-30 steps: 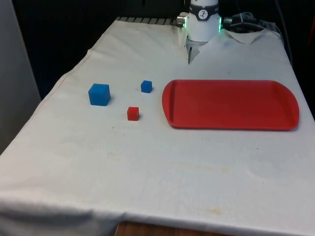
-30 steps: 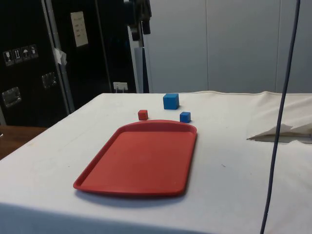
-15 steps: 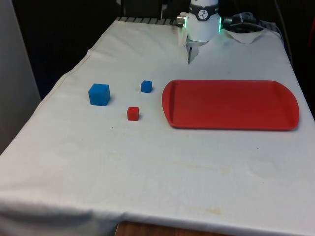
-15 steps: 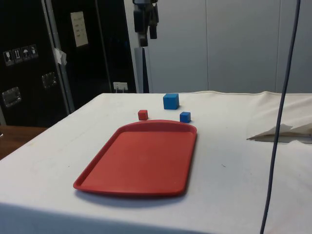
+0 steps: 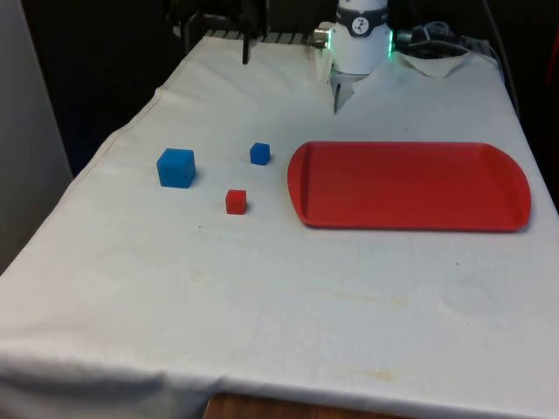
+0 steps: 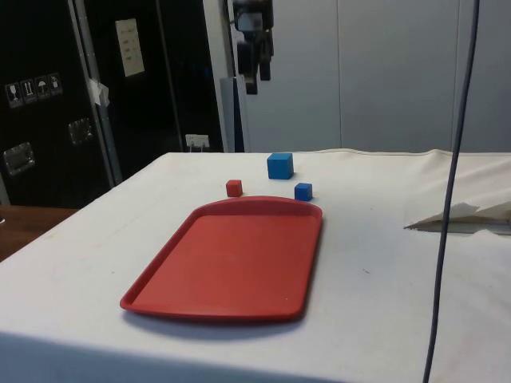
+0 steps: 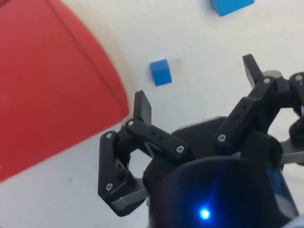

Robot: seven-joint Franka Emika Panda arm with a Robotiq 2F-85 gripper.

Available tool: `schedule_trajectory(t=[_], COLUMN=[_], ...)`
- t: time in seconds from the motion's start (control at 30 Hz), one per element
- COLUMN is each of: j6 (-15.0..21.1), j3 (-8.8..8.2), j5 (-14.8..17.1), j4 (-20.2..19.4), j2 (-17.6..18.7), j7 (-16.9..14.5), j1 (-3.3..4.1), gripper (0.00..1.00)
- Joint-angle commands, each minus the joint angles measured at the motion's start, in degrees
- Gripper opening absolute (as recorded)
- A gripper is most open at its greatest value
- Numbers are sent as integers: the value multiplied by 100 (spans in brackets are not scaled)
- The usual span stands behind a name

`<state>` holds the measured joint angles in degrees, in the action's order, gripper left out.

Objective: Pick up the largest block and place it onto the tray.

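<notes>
over on the front view's left side of the table sits the big blue block (image 5: 176, 168), and that's the one to go for: it's clearly bigger than the small blue block (image 5: 259, 154) and the small red block (image 5: 236, 202), which sit just off to its right, between it and the red tray (image 5: 409, 187). all three are apart from each other, none touching, and the tray has nothing on it yet. the gripper (image 6: 252, 73) hangs high above the table, well away from the big block, and in the wrist view its fingers (image 7: 142, 107) are spread wide with nothing between them, so it's empty and ready. my guess on handling: it looks like a plain rigid cube, probably light, flat-sided, nothing fragile or squishy about it, so it should take a firm pinch without drama. the smooth faces could be a bit slippery, so i'd grab across two opposite side faces, around mid height, fingers square to the faces so it doesn't twist out. there's decent room around it, but the small blue block is the closest neighbour, so i'd line the fingers up so neither one comes down on that side too wide.
</notes>
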<state>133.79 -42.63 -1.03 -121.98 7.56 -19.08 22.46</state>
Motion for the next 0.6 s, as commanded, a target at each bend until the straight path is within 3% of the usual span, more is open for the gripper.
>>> schedule_trajectory(t=[0.0,0.07,0.1,0.13,0.33,0.37,0.4,0.57], j6=[160,258,166,304,550,481,573,728], j3=[-17,-69,-92,-86,-195,-235,-206,-281], j5=[132,246,160,309,756,693,819,1249], j4=[-52,-69,-34,-80,-92,-57,-86,-52], j2=[74,183,160,241,642,647,699,1054], j7=[-138,-252,-172,-315,-722,-647,-779,-1169], j1=[-40,-46,-6,-52,-86,-34,-97,-160], gripper=[100,100,100,100,100,100,100,100])
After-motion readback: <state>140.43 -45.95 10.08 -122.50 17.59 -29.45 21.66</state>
